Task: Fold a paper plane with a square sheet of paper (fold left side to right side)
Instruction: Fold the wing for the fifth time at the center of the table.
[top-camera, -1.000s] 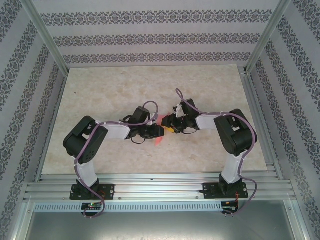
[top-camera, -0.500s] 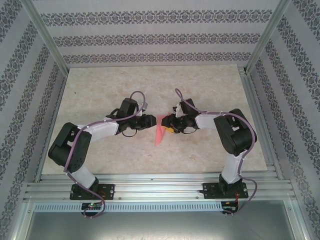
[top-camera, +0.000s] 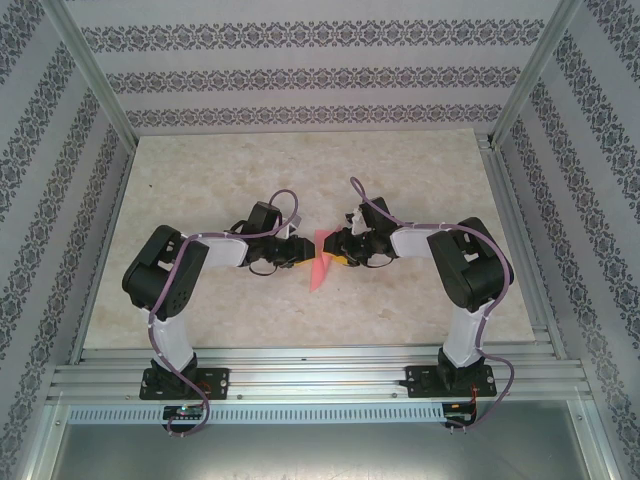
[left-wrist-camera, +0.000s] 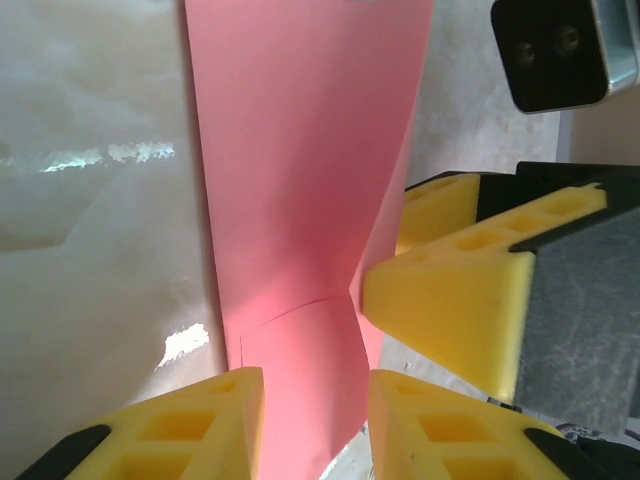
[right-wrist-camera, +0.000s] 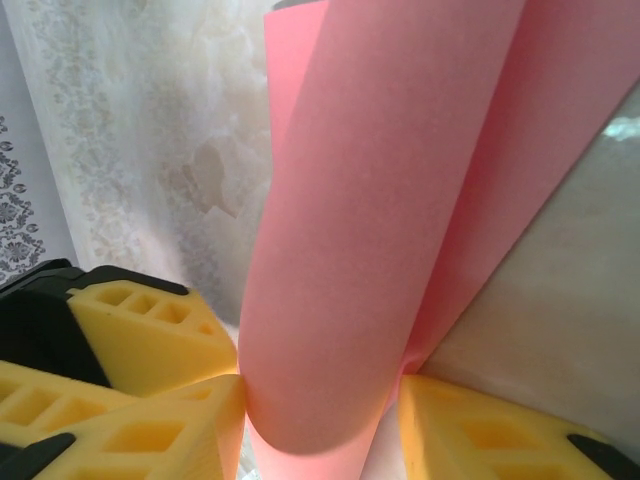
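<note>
In the top external view, the square sheet of paper (top-camera: 318, 270) is seen near the middle of the table (top-camera: 400, 170), raised into a narrow salmon-pink sliver between the two arms. The left gripper (top-camera: 297, 256) is set just beside it on one side and the right gripper (top-camera: 336, 256) on the other (the jaws are too small here to be read).

In the left wrist view, the sheet (left-wrist-camera: 300, 180) is shown running up between the left gripper's yellow fingers (left-wrist-camera: 200, 420). These stand apart with the paper in the gap, and whether it is pressed by them cannot be told. One of the right gripper's fingers (left-wrist-camera: 450, 300) is laid against the sheet's right edge, where the paper bends.

In the right wrist view, the sheet (right-wrist-camera: 350, 250) is curled into a soft loop, not creased, and that loop is pinched by the right gripper (right-wrist-camera: 320, 400), both fingers being touched by it.

The step in hand is judged to be the carrying of the left side over to the right. It would be done well if the free edge were laid exactly on the opposite edge before any pressure is applied. The loop should then be flattened from the middle outward. A thin sheet is likely to skew if squeezed early.

Of things that bear others, the table alone can be named, with the sheet over it.
</note>
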